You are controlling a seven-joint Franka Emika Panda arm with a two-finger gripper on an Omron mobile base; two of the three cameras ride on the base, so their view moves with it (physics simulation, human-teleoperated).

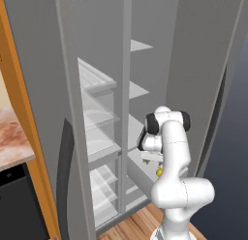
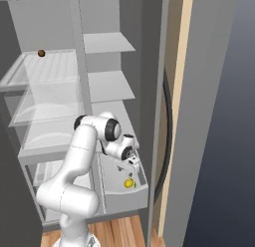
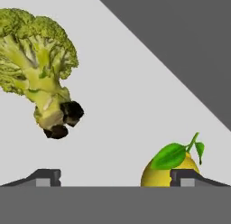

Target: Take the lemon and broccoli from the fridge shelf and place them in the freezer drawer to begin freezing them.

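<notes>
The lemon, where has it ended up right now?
The lemon lies in the open freezer drawer, directly below the end effector; the hand view shows the broccoli lying nearby.

Flat even rendered light, sharp, no glare, faint shadows.

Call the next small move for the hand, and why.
Probably lift the hand straight up out of the freezer drawer. Its fingers stand apart holding nothing, and both the lemon and the broccoli already lie on the drawer floor.
</notes>
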